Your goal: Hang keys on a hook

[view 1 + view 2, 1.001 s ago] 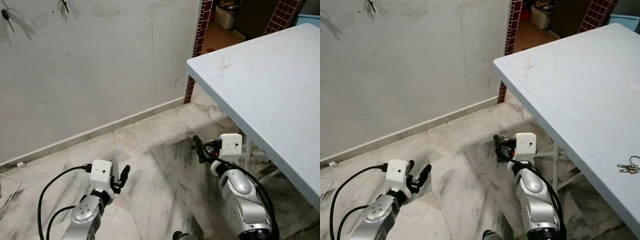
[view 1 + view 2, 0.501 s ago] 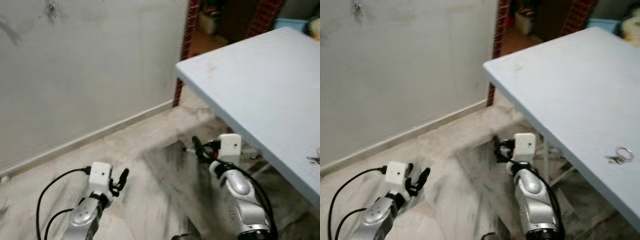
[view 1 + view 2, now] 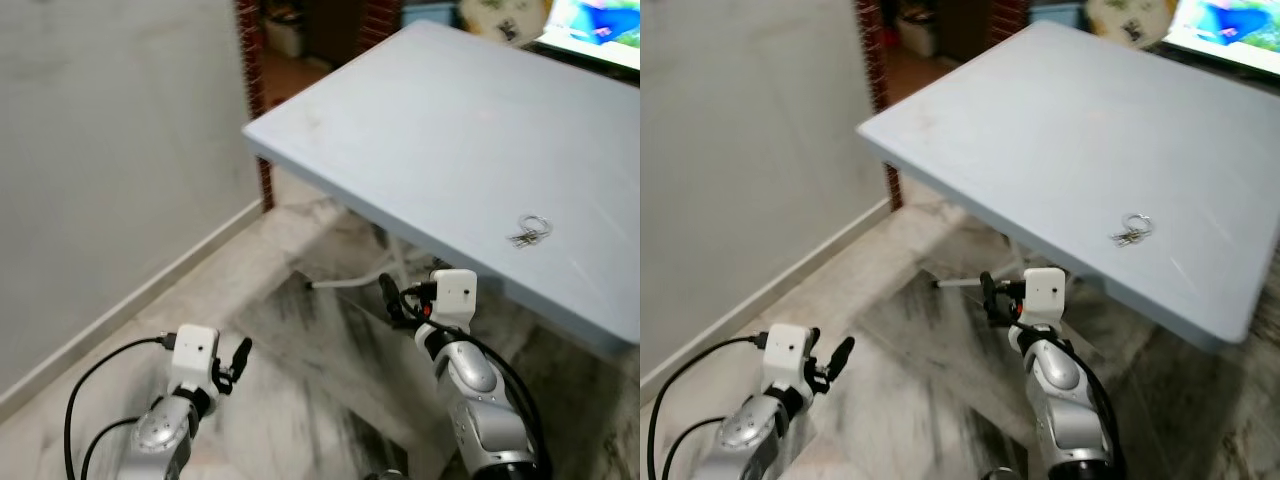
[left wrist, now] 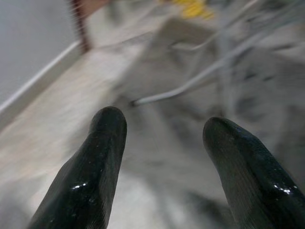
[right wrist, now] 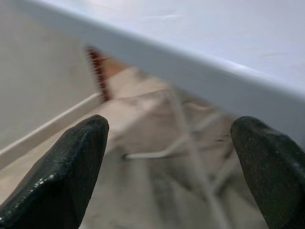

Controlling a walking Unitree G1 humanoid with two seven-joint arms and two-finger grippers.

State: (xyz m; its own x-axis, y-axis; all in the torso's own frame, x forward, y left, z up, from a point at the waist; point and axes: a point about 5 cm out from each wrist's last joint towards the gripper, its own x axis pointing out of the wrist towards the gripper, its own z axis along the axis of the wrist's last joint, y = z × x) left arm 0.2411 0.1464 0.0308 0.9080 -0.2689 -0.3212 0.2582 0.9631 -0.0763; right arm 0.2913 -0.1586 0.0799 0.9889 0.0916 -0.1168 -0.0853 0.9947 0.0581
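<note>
— Edges, room to move?
— One pale blue table [image 3: 430, 120], near corner jutting toward a grey wall [image 3: 90, 150]. Open marbled floor [image 3: 300, 350] between wall and table edge, with a red tiled doorway post [image 3: 252, 90] just behind that corner. White table legs [image 4: 190, 81] underneath.

— Arms?
— Two, both high over the floor, bent and pointing forward. Left gripper [image 3: 240, 355] out in the open floor, well apart from the table. Right gripper [image 3: 392, 300] just in front of the table's near edge.

— Fingers?
— Left spread partway, nothing between. Right spread wide, nothing between.

— Keys?
— One bunch of keys [image 3: 528, 231] on a ring, lying flat on the table close to its near edge, beyond the right gripper. Untouched.
</note>
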